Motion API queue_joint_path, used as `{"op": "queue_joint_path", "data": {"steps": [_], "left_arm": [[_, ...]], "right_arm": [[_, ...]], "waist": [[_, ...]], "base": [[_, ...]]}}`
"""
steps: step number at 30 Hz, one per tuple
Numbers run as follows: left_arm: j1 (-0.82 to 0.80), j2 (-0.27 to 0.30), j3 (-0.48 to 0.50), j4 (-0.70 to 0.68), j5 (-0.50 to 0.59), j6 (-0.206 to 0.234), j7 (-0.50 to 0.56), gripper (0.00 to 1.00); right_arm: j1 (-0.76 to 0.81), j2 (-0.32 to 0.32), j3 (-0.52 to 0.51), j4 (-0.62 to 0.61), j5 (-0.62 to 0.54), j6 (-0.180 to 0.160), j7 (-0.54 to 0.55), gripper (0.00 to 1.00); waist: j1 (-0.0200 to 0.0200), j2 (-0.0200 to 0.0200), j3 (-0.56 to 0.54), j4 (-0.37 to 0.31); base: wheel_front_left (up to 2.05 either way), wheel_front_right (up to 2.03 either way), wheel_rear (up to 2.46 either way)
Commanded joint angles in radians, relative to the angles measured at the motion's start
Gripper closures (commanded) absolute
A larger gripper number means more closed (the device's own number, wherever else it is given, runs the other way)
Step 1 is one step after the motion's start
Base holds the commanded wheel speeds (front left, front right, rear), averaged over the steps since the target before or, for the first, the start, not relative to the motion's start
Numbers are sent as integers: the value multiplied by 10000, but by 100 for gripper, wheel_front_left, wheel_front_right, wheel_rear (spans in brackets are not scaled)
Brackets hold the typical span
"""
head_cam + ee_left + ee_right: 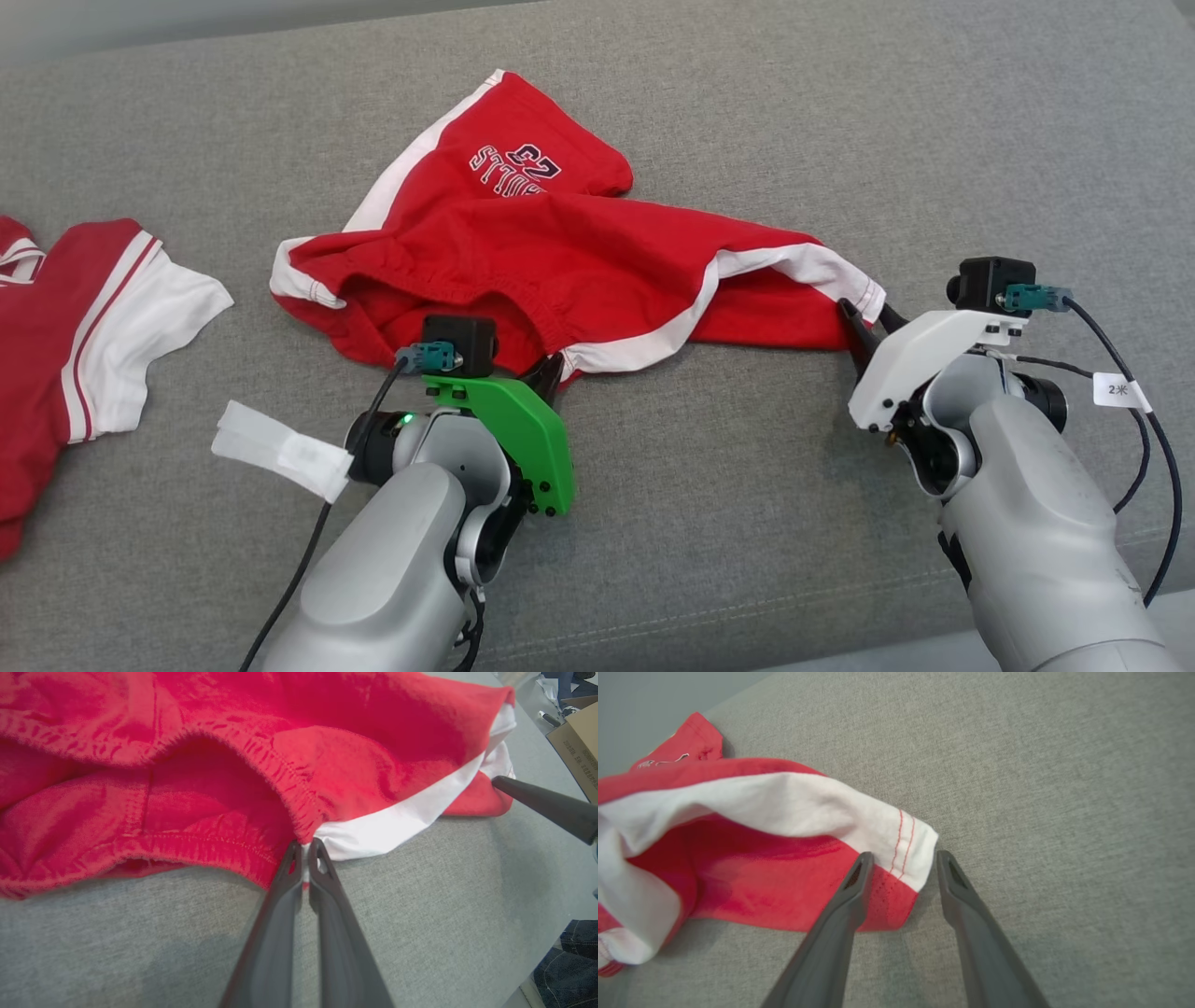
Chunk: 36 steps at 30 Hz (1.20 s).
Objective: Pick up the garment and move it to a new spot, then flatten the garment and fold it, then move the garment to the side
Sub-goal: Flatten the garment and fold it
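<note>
The left wrist view resolves what the head view hides: the left gripper (306, 851) is clamped on the waistband of the red shorts (523, 252). The right gripper (903, 863) stands open astride a white hem corner. The shorts lie crumpled at the middle of the cushion (747, 467).

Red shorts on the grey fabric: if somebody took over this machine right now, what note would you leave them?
Left gripper: shut on the red shorts at the near waistband edge.
Right gripper: open, its fingers astride the shorts' white-hemmed leg corner, not yet pinching it.
The shorts lie crumpled on the grey fabric surface. Another red-and-white garment lies off to the robot's left.
Done: one grip taken.
Left: close the right grip, lift, move, flatten, fold, set aside.
</note>
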Motion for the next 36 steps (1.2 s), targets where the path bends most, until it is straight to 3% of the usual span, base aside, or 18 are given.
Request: {"op": "queue_joint_path", "data": {"steps": [1, 2, 5, 16, 23, 30, 36], "left_arm": [[86, 109, 25, -42, -56, 79, 20, 100], [91, 119, 20, -60, -55, 96, 27, 100], [110, 163, 18, -99, -72, 143, 6, 100], [-42, 262, 588, -579, -395, 239, -599, 100], [-948, 618, 1313, -1421, -648, 226, -733, 100], [-2694, 1061, 1922, -1608, -913, -162, -418, 100], [-4652, 1439, 2616, -1431, -1126, -479, -411, 100]], "right_arm": [[-151, -30, 28, 115, 57, -3, -53, 55], [-195, -29, 30, 157, 57, -3, -89, 61], [-246, -29, 85, 260, 31, -3, -196, 100], [-350, -29, 55, -86, -234, -3, -702, 100], [-857, -21, 600, -1143, -661, -3, -39, 100], [-2378, -70, 1663, -2029, -1101, -3, 787, 100], [-4563, -415, 2495, -1869, -1144, -3, 820, 100]], "waist": [[0, 0, -10, 25], [0, 0, -12, 36], [0, 0, -22, 47], [0, 0, -346, 110], [0, 0, -509, 193], [0, 0, -118, 112], [0, 0, 827, 7]], "base": [[0, 0, 0], [0, 0, 0], [0, 0, 0], [0, 0, 0], [0, 0, 0], [0, 0, 0], [0, 0, 0]]}}
